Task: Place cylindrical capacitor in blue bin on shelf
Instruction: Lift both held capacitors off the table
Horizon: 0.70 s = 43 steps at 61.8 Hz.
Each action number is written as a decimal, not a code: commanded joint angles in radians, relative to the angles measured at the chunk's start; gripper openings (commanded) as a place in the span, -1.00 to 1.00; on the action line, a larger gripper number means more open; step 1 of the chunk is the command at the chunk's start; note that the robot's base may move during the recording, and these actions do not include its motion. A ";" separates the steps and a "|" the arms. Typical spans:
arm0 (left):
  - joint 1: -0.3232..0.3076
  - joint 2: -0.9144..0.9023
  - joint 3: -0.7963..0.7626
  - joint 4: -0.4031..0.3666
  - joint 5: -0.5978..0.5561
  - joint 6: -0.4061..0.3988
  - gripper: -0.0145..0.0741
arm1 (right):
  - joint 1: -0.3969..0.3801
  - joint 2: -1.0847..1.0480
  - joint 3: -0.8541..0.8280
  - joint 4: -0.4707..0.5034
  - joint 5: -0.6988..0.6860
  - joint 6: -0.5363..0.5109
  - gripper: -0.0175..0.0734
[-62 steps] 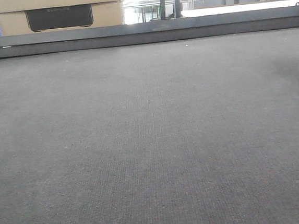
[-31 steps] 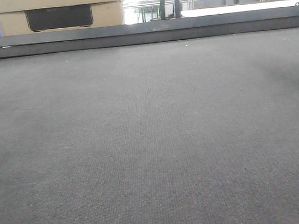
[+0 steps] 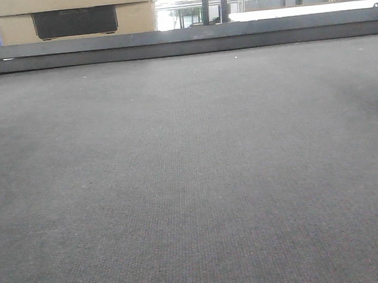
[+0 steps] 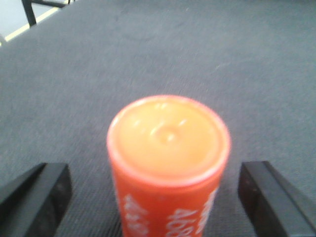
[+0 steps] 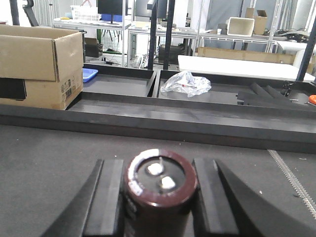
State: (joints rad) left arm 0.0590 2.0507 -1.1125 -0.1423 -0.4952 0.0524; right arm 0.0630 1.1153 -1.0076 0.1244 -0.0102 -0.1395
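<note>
Clamping the cylindrical capacitor [image 5: 160, 183], right claw [image 5: 159, 191] appears only in wrist view; left claw [image 4: 153, 197] gapes around an orange cylinder [image 4: 168, 148].

We look down on an orange cylinder [image 4: 168, 143] standing upright on the dark grey woven worktop [image 4: 222, 59]. Its pale top face is blurred and there is white lettering on its side. It sits between the two black fingers [image 4: 37, 192] of the left pincer [image 4: 153, 190], spread wide, with a gap on either side. At the top left corner we see a black leg [image 4: 28, 12] and a yellow line [image 4: 47, 14].
</note>
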 commanded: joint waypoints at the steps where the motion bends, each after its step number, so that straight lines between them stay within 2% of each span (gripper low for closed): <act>1: 0.005 0.001 -0.008 -0.014 -0.002 -0.005 0.24 | 0.001 -0.012 0.000 -0.002 -0.015 0.000 -0.97; 14: 0.005 -0.043 -0.008 -0.012 0.017 -0.005 -0.92 | 0.001 -0.019 0.000 -0.002 0.010 0.000 -0.97; 25: 0.002 -0.187 -0.015 0.068 0.162 -0.005 -0.92 | 0.001 -0.064 -0.016 -0.002 0.109 0.000 -0.97; 35: -0.011 -0.363 -0.083 0.084 0.465 -0.005 -0.92 | 0.001 -0.099 -0.085 -0.002 0.345 0.000 -0.97; 43: -0.053 -0.512 -0.143 0.104 0.713 -0.003 -0.92 | 0.001 -0.126 -0.135 -0.002 0.551 0.000 -0.97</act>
State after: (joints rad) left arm 0.0321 1.6235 -1.2231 -0.0580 0.0665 0.0524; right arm 0.0630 1.0125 -1.1150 0.1244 0.4469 -0.1395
